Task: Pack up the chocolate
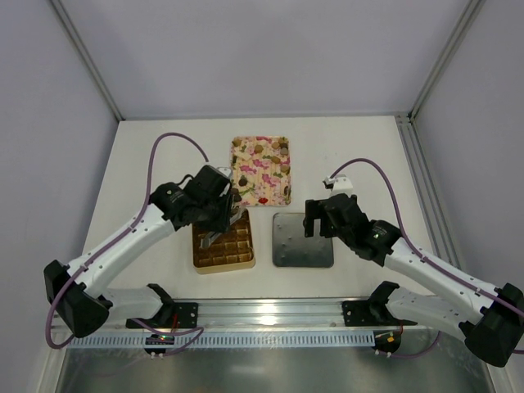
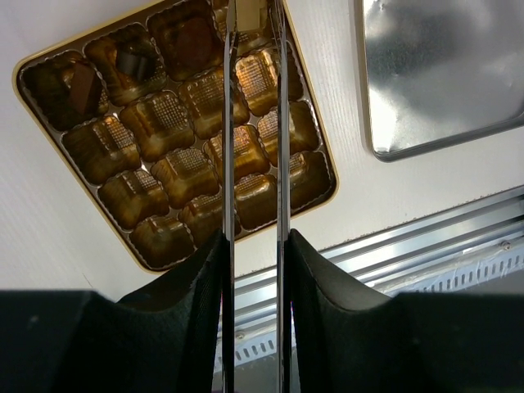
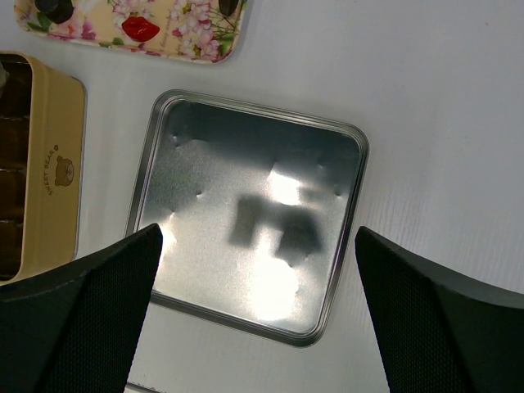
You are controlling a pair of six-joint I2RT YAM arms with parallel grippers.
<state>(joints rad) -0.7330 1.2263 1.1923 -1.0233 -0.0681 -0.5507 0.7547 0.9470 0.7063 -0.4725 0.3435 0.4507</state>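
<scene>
The gold box (image 1: 223,264) lies at the near left. In the left wrist view its brown tray (image 2: 155,123) has mostly bare cavities. Three dark chocolate pieces (image 2: 135,61) sit in its far-left corner. My left gripper (image 1: 232,219) hovers over the box's far edge. Its thin metal fingers (image 2: 228,123) stand close together and parallel. A brown piece (image 2: 252,15) shows between their tips at the frame's top edge. My right gripper (image 3: 262,286) is wide open and empty above the upturned silver lid (image 3: 254,213), which also shows in the top view (image 1: 303,240).
The pink-floral tray (image 1: 261,169) with several loose chocolates lies just beyond the box; its edge shows in the right wrist view (image 3: 164,29). The box's side wall (image 3: 57,164) is left of the lid. A metal rail (image 1: 270,311) runs along the near edge.
</scene>
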